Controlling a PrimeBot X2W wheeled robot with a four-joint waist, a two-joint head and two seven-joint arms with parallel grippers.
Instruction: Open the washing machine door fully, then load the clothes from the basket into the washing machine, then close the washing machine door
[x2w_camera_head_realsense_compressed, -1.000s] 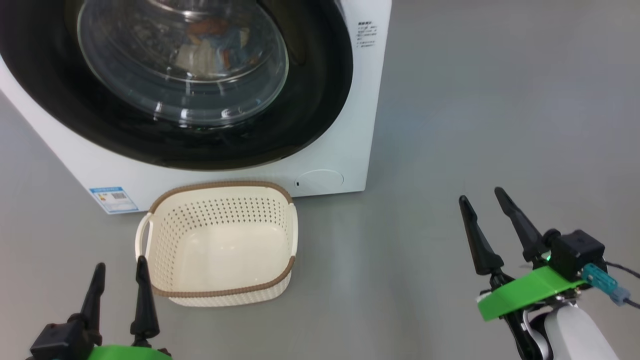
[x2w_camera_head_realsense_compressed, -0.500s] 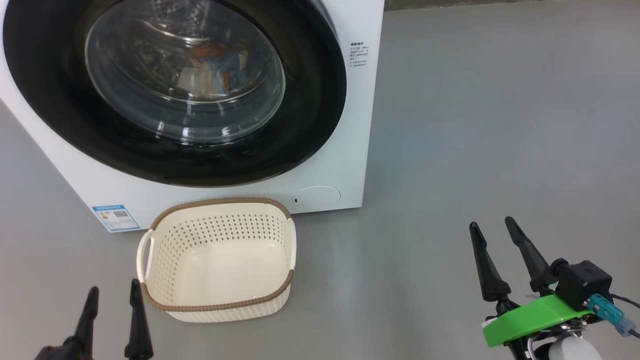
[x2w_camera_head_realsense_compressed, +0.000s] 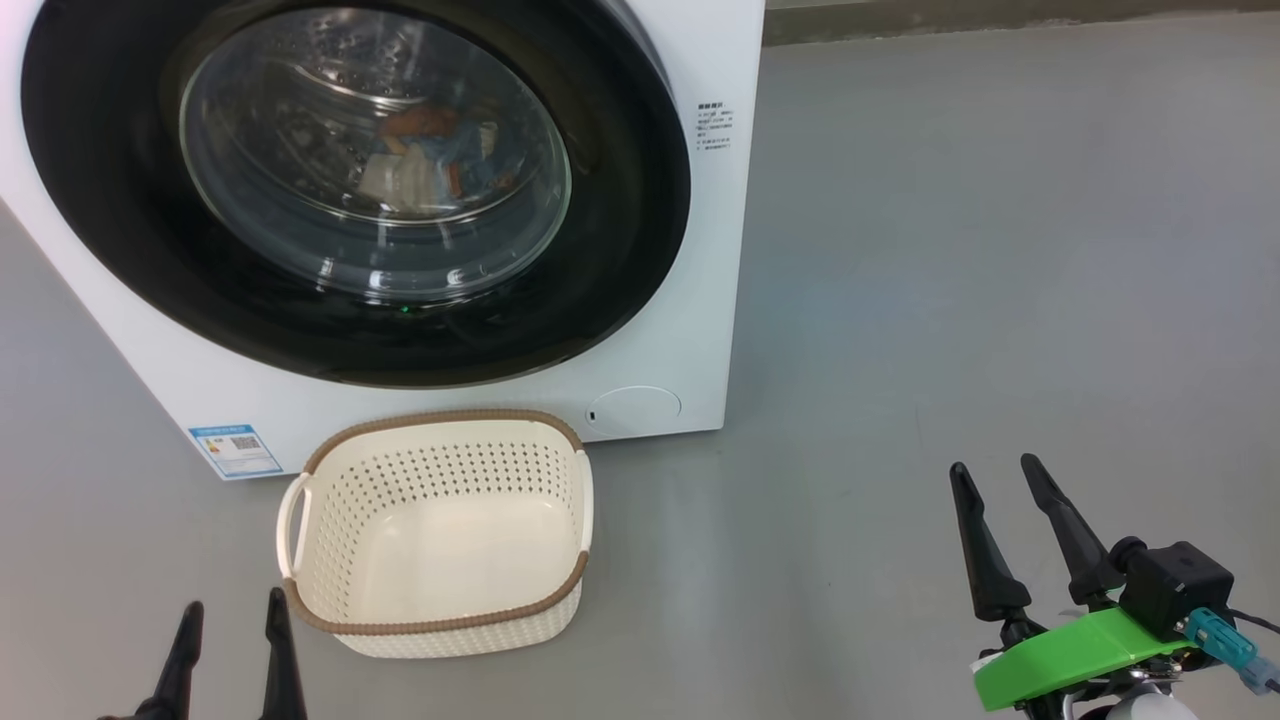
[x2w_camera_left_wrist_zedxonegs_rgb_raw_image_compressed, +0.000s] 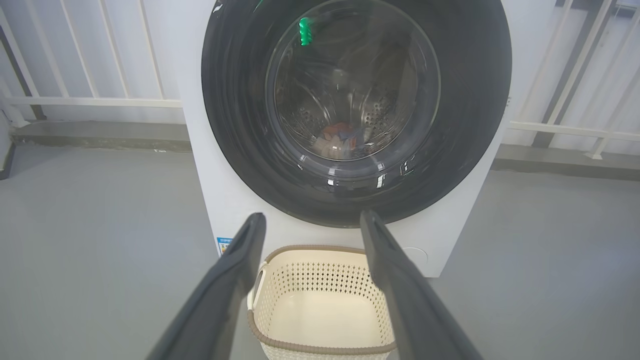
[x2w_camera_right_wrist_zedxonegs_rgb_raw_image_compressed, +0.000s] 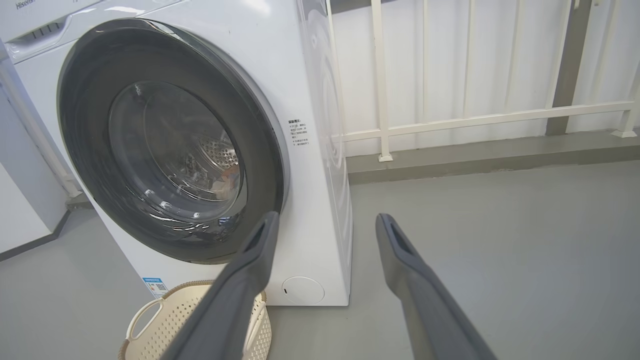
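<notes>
The white washing machine (x2w_camera_head_realsense_compressed: 700, 300) (x2w_camera_left_wrist_zedxonegs_rgb_raw_image_compressed: 210, 165) (x2w_camera_right_wrist_zedxonegs_rgb_raw_image_compressed: 320, 165) stands ahead with its round black-rimmed door (x2w_camera_head_realsense_compressed: 620, 260) (x2w_camera_left_wrist_zedxonegs_rgb_raw_image_compressed: 470, 130) (x2w_camera_right_wrist_zedxonegs_rgb_raw_image_compressed: 90, 165) shut. Through the glass I see the clothes (x2w_camera_head_realsense_compressed: 430, 160) (x2w_camera_left_wrist_zedxonegs_rgb_raw_image_compressed: 342, 135) (x2w_camera_right_wrist_zedxonegs_rgb_raw_image_compressed: 225, 180), blue, orange and cream, lying in the steel drum. The cream basket (x2w_camera_head_realsense_compressed: 330, 510) (x2w_camera_left_wrist_zedxonegs_rgb_raw_image_compressed: 300, 280) (x2w_camera_right_wrist_zedxonegs_rgb_raw_image_compressed: 165, 320) sits on the floor before the machine with nothing in it. My left gripper (x2w_camera_head_realsense_compressed: 232, 610) (x2w_camera_left_wrist_zedxonegs_rgb_raw_image_compressed: 311, 217) is open, low, just near the basket's front left corner. My right gripper (x2w_camera_head_realsense_compressed: 995, 468) (x2w_camera_right_wrist_zedxonegs_rgb_raw_image_compressed: 326, 216) is open over bare floor, right of the basket.
Grey floor (x2w_camera_head_realsense_compressed: 950, 250) spreads to the right of the machine. A white railing (x2w_camera_right_wrist_zedxonegs_rgb_raw_image_compressed: 475, 120) on a low kerb runs behind it. A blue label (x2w_camera_head_realsense_compressed: 233, 450) and a round flap (x2w_camera_head_realsense_compressed: 632, 410) mark the machine's lower front.
The head view has tilted up, so the machine and basket sit lower in the picture. Both grippers sit lower and stay open. Door shut throughout.
</notes>
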